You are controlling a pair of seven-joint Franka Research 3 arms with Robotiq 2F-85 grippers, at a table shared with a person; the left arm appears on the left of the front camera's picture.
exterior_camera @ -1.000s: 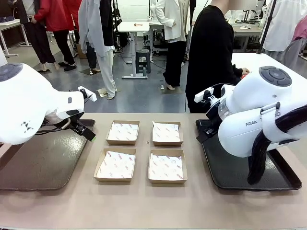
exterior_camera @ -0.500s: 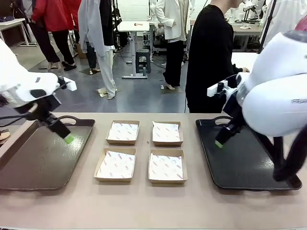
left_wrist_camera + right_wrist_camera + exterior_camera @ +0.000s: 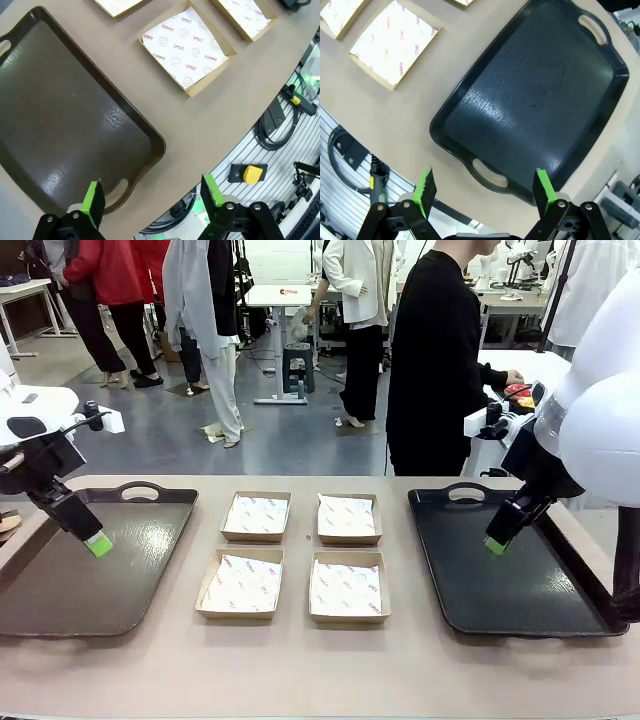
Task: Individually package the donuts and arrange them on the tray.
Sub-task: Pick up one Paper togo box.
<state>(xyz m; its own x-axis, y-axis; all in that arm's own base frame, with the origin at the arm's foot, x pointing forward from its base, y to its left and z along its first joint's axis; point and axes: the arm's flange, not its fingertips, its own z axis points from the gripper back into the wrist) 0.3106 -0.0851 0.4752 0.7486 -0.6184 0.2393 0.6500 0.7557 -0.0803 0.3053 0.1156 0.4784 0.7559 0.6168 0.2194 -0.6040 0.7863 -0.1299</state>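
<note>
The left end effector [image 3: 96,541], jaws wide apart and holding nothing, hangs over the left tray [image 3: 60,595]. In its wrist view the end effector [image 3: 152,195] straddles that tray's [image 3: 65,125] near handle, right at the table's [image 3: 220,100] rounded edge. The right end effector [image 3: 495,543], equally wide and unladen, hangs over the right tray [image 3: 520,605]. From its wrist its open span [image 3: 485,186] frames the tray's [image 3: 535,95] handle and the table edge. Both trays show bare, glossy floors inside raised rims. Between them sit four boxes [image 3: 241,585] in two rows, with strips of free table on either side. Their paper liners [image 3: 185,47] read "YUMMY" and "SMILE" in red, among smiley faces. Behind the right tray, a person's hand [image 3: 513,378] rests by something red [image 3: 521,396] on a white side table, too small to identify as a donut.
</note>
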